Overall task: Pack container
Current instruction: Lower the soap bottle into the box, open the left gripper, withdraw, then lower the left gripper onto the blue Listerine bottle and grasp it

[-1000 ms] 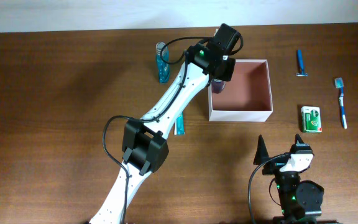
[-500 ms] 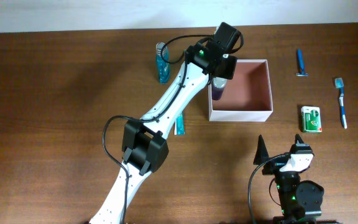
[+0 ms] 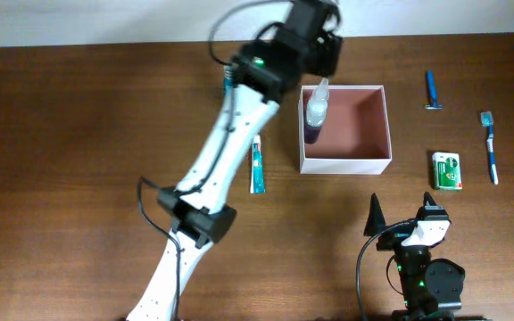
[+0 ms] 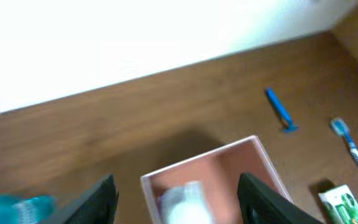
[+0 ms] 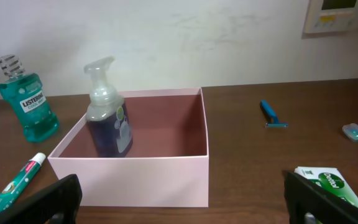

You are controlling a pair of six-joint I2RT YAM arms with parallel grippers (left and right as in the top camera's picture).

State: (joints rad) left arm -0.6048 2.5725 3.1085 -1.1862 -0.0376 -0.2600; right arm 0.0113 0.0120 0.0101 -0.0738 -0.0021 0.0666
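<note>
At upper centre overhead, the spread left gripper (image 4: 178, 186) could clip the seemingly unheld pump bottle (image 3: 315, 111), toppling it inside the container (image 3: 344, 164).

on the table (image 3: 78, 134) we find the container (image 3: 360, 134) right of centre, with a pump bottle (image 3: 315, 111) standing upright inside it, against its left wall. we see a mouthwash bottle (image 5: 27, 102) left of the container toward the back, and a toothpaste tube (image 3: 257, 166) lying left of its front corner. to the container's right lie a razor (image 3: 431, 90) at the back, a soap packet (image 3: 447, 170) nearer the front, and a toothbrush (image 3: 489, 147) farthest right.
</note>
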